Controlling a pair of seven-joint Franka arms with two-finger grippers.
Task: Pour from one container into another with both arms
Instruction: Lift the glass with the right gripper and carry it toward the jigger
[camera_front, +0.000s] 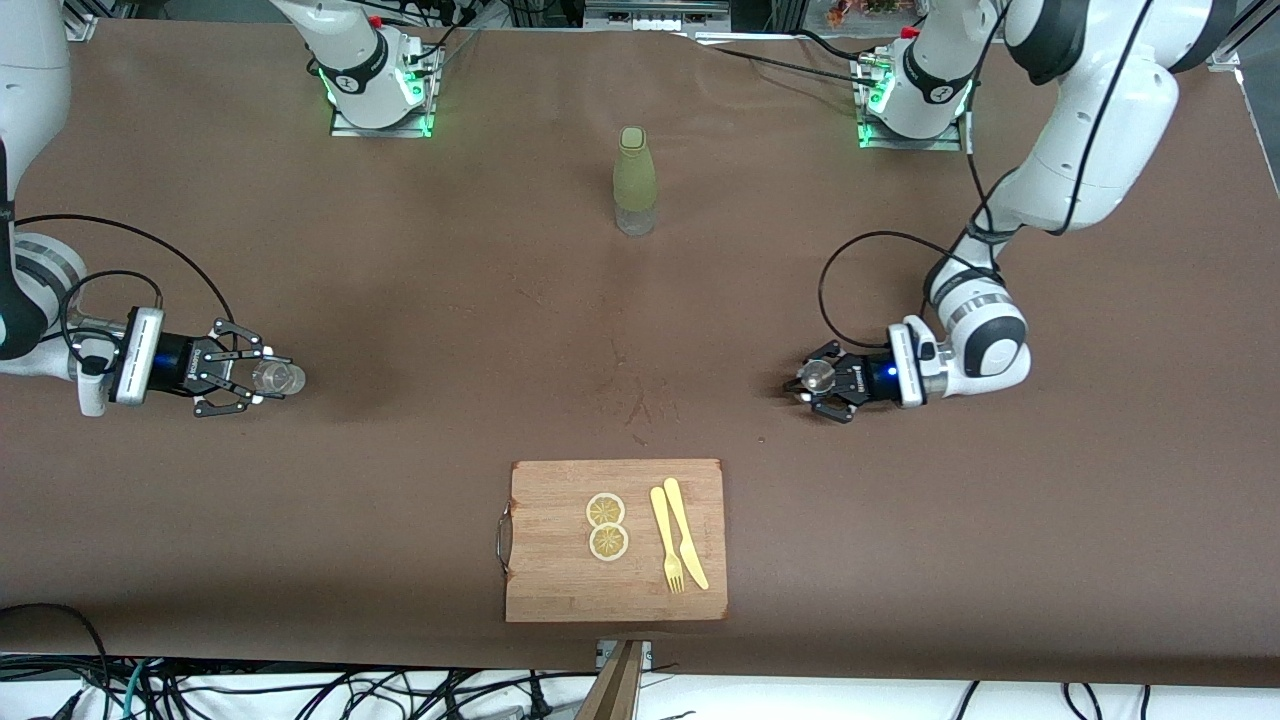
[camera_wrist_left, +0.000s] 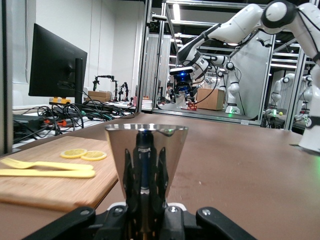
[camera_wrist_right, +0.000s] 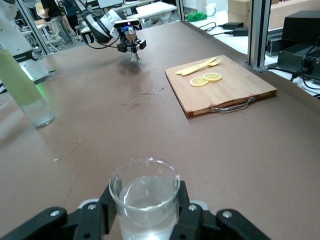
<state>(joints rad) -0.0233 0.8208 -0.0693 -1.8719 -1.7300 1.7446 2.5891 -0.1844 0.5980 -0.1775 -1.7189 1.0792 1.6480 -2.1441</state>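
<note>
- Right end effector (camera_front: 262, 379) pinches the glass cup (camera_front: 277, 378) upright, low over the counter (camera_front: 420, 330) at the right arm's end.
- Left end effector (camera_front: 815, 381) pinches the jigger (camera_front: 818, 376) at the left arm's end, well apart.
- Bring both to mid-counter level, jigger steady, then tilt the lip slowly.

The lower cone of the jigger (camera_wrist_left: 146, 165) is hidden between the left gripper's fingers (camera_wrist_left: 220, 222). The base of the glass cup (camera_wrist_right: 145, 199) is cut off below the right gripper's fingers (camera_wrist_right: 90, 220). Contents of the cup are a clear liquid.
</note>
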